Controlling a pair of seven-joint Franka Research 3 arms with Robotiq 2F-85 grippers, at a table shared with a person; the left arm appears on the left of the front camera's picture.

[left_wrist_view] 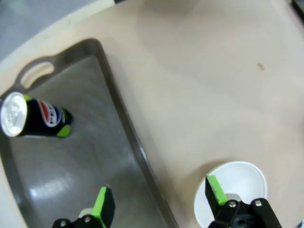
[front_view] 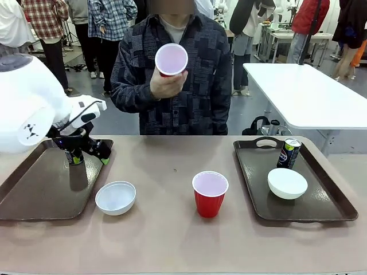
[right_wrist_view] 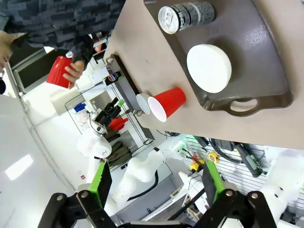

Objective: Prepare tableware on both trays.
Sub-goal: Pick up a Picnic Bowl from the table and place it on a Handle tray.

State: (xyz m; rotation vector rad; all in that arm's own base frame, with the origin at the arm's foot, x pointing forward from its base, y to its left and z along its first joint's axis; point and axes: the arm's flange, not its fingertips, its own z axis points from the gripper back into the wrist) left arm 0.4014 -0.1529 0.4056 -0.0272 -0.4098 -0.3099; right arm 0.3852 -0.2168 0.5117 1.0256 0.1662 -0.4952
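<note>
With left pincer (left_wrist_view: 156,190) and right pincer (right_wrist_view: 156,173) both released, pinch the probably light, stiff, slick white bowl (left_wrist_view: 242,183) by its thin rim, near the left tray (left_wrist_view: 80,156).

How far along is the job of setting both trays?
Done: the right tray holds a can and a bowl; the left tray holds the other can, with the left gripper open and clear of it. In hand: a person's hand holds one red cup. Left: the second bowl and second cup stand on the table.
</note>
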